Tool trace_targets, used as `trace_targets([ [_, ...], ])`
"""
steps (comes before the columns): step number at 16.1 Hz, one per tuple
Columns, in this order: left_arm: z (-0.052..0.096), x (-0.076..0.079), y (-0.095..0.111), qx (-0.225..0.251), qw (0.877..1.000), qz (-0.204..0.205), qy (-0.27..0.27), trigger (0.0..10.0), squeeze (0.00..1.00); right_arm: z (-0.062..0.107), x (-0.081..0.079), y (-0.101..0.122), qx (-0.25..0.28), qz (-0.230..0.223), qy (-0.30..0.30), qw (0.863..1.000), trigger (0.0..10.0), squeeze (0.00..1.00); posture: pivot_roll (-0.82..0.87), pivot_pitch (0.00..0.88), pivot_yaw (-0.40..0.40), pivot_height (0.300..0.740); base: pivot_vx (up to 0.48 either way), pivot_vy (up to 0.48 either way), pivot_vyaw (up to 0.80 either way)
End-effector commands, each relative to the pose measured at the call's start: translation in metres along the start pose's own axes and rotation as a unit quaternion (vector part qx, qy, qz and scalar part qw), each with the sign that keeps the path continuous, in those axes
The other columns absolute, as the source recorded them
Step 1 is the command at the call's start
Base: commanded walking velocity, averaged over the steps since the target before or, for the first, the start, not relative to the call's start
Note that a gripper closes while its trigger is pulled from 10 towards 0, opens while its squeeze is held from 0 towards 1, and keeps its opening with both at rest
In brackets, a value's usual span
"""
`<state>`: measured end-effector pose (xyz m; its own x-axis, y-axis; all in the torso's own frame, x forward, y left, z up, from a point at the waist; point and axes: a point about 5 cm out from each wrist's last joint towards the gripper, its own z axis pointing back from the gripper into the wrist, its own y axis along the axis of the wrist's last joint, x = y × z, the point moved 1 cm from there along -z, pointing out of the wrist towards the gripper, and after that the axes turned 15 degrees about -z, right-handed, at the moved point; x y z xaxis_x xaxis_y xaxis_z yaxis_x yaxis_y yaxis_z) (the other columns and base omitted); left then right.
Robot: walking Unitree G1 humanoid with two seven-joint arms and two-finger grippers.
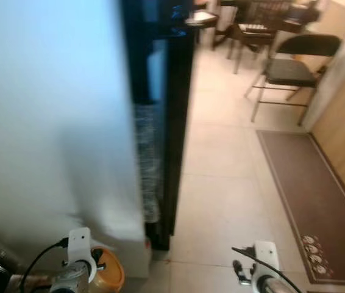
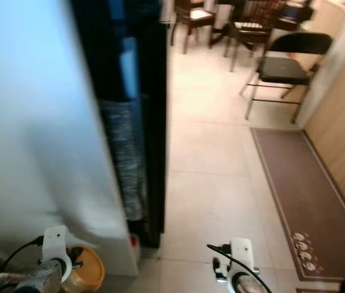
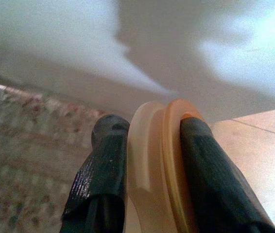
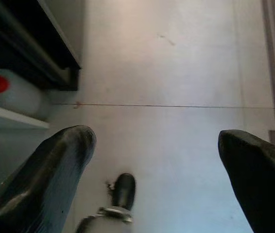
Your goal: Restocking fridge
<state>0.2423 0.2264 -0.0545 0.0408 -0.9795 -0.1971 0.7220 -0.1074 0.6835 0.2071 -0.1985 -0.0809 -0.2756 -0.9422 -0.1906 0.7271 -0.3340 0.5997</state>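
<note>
Left gripper [image 3: 147,160] clamped on orange lid [image 3: 169,165] | right gripper [image 4: 157,160] wide open, empty | near white fridge door [image 1: 44,122] | advice: keep grip firm, approach squarely.

The left gripper [image 3: 149,145] has ribbed, matt black fingers [image 3: 103,174] clamped on a smooth, slightly glossy orange plastic lid [image 3: 159,165]. The fridge door [image 1: 44,110] is a smooth white panel with a soft sheen, edged in glossy black. The floor [image 1: 227,183] is smooth pale tile, the mat [image 1: 309,195] looks like flat brown cloth, and the folding chair [image 1: 291,67] has thin metal legs and a matt dark seat.
</note>
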Motion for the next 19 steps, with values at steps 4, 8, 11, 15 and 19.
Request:
trace_targets([
  [4,0.0003,-0.0036,-0.0029,-0.010,1.000,-0.002,0.007,10.0,0.00,-0.0001,-0.0006,-0.0004,0.000,-0.004,-0.001,1.000,10.0,0.00,-0.01,0.000,-0.022,0.740,0.000,0.334,0.00],
  [8,0.0003,-0.0036,-0.0027,-0.009,1.000,-0.007,0.004,10.0,0.00,0.0001,0.0001,-0.0001,0.005,-0.011,-0.006,1.000,10.0,0.00,-0.01,0.000,-0.020,0.740,0.000,0.083,0.00],
  [11,0.0002,-0.0029,-0.0026,-0.011,1.000,-0.001,0.004,10.0,0.00,0.0000,-0.0001,0.0012,0.010,-0.012,-0.004,1.000,10.0,0.00,-0.01,0.000,-0.027,0.740,0.000,0.110,0.00],
  [15,0.0003,-0.0025,-0.0032,-0.011,1.000,0.000,0.006,10.0,0.00,0.0002,0.0003,0.0019,0.016,-0.013,-0.004,1.000,10.0,0.00,-0.02,0.000,-0.026,0.740,0.000,0.076,0.00],
  [19,0.0005,-0.0023,-0.0043,-0.012,1.000,0.001,0.004,10.0,0.00,0.0007,0.0005,0.0036,0.031,-0.014,-0.006,0.999,10.0,0.00,-0.03,0.000,-0.023,0.740,0.000,0.000,0.00],
])
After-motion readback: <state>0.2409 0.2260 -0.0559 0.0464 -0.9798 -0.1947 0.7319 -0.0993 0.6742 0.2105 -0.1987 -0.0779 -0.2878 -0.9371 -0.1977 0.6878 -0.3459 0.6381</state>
